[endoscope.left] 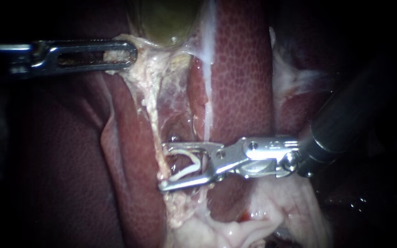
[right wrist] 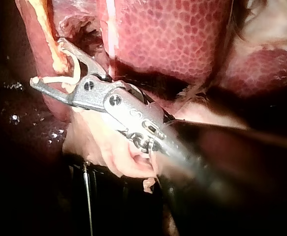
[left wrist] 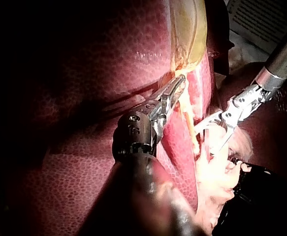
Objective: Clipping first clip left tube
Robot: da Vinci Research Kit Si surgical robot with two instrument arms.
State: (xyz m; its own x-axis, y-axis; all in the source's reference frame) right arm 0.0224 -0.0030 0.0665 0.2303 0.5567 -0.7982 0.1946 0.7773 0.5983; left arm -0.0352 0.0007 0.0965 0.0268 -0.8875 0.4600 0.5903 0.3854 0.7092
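Note:
A thin pale tube [endoscope.left: 154, 124] runs down from the greenish gallbladder [endoscope.left: 166, 20] across the red liver [endoscope.left: 240, 69]. My left instrument [endoscope.left: 120, 57] comes in level from the left, its slotted jaws shut on pale tissue at the gallbladder's lower end. My right instrument [endoscope.left: 162, 166] reaches in from the right; its jaws stand wide apart and carry a white clip [endoscope.left: 190, 166]. The tube crosses just inside the jaw tips. In the right wrist view the tube [right wrist: 49, 29] drops between the jaws [right wrist: 47, 61] toward the clip [right wrist: 72, 73]. The left wrist view shows both instruments [left wrist: 180, 83] [left wrist: 212, 130].
A whitish band [endoscope.left: 207, 69] runs down the liver right of the tube. Pale fatty tissue [endoscope.left: 235, 225] bunches below the right instrument's jaws. Dark liver lobes lie on both sides. A printed sheet [left wrist: 261, 19] shows beyond the tissue in the left wrist view.

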